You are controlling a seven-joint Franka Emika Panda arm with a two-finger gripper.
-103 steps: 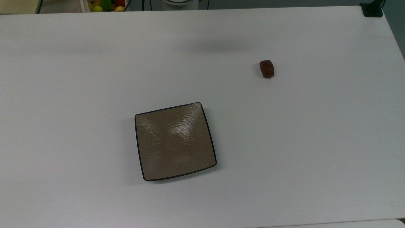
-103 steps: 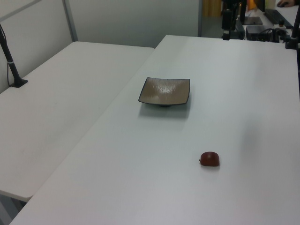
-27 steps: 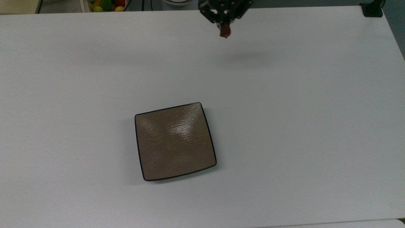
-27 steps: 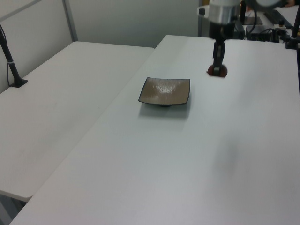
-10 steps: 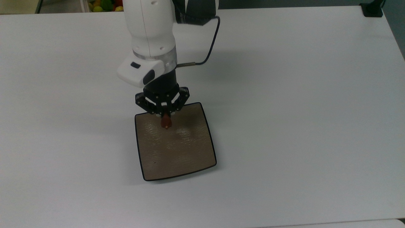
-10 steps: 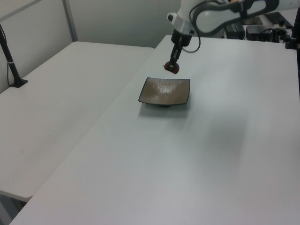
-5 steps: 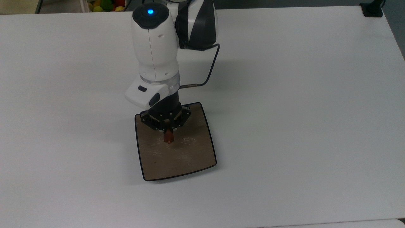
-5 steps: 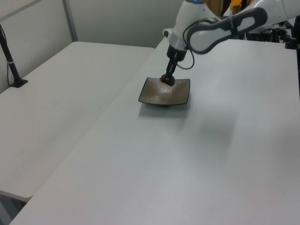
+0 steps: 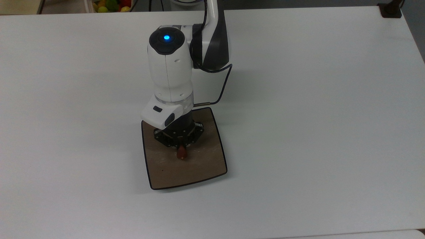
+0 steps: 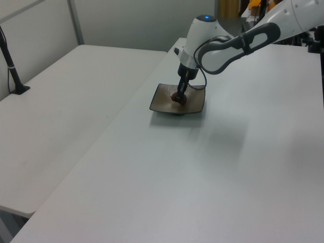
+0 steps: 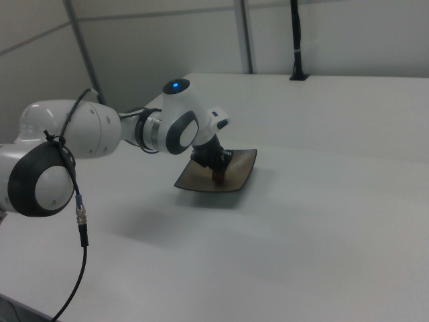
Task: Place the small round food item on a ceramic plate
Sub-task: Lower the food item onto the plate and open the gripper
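Since the pictures of half a second ago the arm has come further over the ceramic plate (image 9: 199, 169) and lower, carrying the small round food item (image 9: 181, 152) from near the plate's far edge in the left view to about the plate's middle; ten seconds ago the same item lay alone on the white surface (image 9: 315, 132), well apart from the plate, with no arm over it. Now the gripper (image 9: 181, 150) points down at a slant over the plate and pinches the reddish-brown lump between its two fingers, the lump's lower end showing below them. In the left view the item (image 10: 178, 97) sits low against the plate (image 10: 162, 104), and in the right view the item (image 11: 218, 176) hangs just above or on the plate's (image 11: 242, 171) tan face; whether it already touches the glaze I cannot tell from these angles. As I judge it, the pick and the carry are done and the lowering is nearly done. What is left is the last small descent, if any, then spreading the fingers to let the item go and lifting the arm clear. The lump is rounded and the plate is glossy and dished toward its middle, so a release from close above the plate's middle should keep it from rolling toward the black rim. Some coloured fruits (image 9: 111, 5) sit beyond the surface's far edge in the top view, well apart from the plate, and play no part.
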